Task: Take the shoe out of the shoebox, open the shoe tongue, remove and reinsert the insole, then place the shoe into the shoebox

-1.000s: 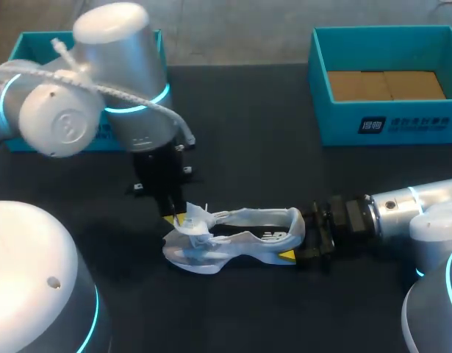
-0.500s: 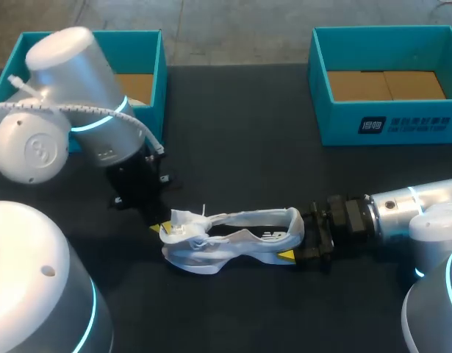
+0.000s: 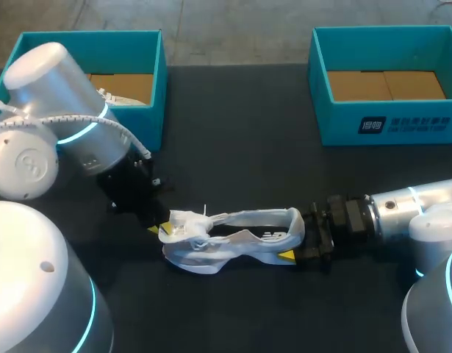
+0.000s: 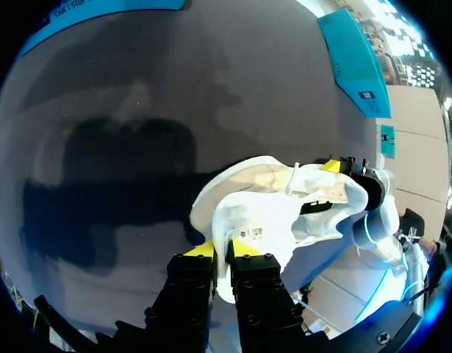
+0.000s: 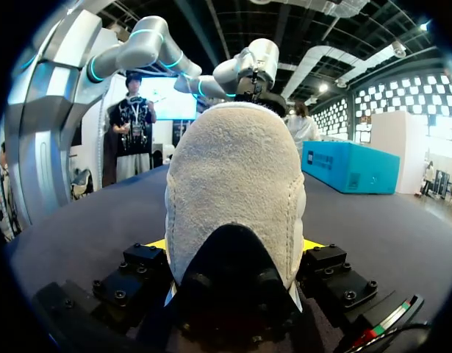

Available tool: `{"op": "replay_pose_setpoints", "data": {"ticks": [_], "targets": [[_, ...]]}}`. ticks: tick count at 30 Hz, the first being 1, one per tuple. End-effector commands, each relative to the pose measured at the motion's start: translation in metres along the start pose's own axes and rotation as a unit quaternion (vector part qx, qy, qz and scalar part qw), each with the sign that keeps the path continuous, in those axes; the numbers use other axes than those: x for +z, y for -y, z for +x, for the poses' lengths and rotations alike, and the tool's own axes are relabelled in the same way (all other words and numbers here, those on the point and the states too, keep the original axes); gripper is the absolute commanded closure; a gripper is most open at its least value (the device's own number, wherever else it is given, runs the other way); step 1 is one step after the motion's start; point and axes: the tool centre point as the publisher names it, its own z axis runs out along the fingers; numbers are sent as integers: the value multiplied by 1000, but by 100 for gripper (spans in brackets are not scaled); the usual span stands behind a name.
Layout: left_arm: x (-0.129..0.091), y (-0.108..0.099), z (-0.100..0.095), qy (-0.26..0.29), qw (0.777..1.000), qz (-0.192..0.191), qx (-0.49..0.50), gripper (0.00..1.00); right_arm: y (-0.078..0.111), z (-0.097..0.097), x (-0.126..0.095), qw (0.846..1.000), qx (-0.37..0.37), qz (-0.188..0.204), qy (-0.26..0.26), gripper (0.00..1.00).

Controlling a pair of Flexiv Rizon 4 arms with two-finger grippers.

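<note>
Dull, matt black counter (image 3: 248,147). Soft white cloth shoe (image 3: 233,239): fuzzy suede-like nap at the heel (plainest from the right wrist), thin smooth fabric at the tongue. Smooth teal cardboard shoebox (image 3: 384,121) at right, raw brown board inside. Smooth satin metal on the silver left arm (image 3: 56,95).

On my black table (image 3: 240,147) I count one white fabric shoe (image 3: 233,239), two teal cardboard boxes, the left box (image 3: 156,103) at its far left corner and the right box (image 3: 387,123) at its far right, and two yellow-tipped grippers, my left gripper (image 3: 161,223) and right gripper (image 3: 299,237).
</note>
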Motion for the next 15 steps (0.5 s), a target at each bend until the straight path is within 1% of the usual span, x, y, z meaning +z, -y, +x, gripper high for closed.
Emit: {"op": "replay_pose_setpoints", "data": {"ticks": [1,3,7,8,10,12,15], "targets": [[-12,-13,-2,-6,1000,17,12,67,1,1,-1,1000,0,1,0,100],[-18,-14,0,-9,1000,20,21,56,1,1,-1,1000,0,1,0,100],[-33,-17,7,-14,999,32,39,45,1,1,-1,1000,0,1,0,100],[-37,-17,9,-16,998,29,46,44,1,1,-1,1000,0,1,0,100],[-44,-19,13,-15,997,38,58,44,1,1,-1,1000,0,1,0,100],[-53,-21,18,-19,997,34,73,44,1,1,-1,1000,0,1,0,100],[-65,-22,25,-18,995,31,96,48,1,1,-1,1000,0,1,0,100]]}}
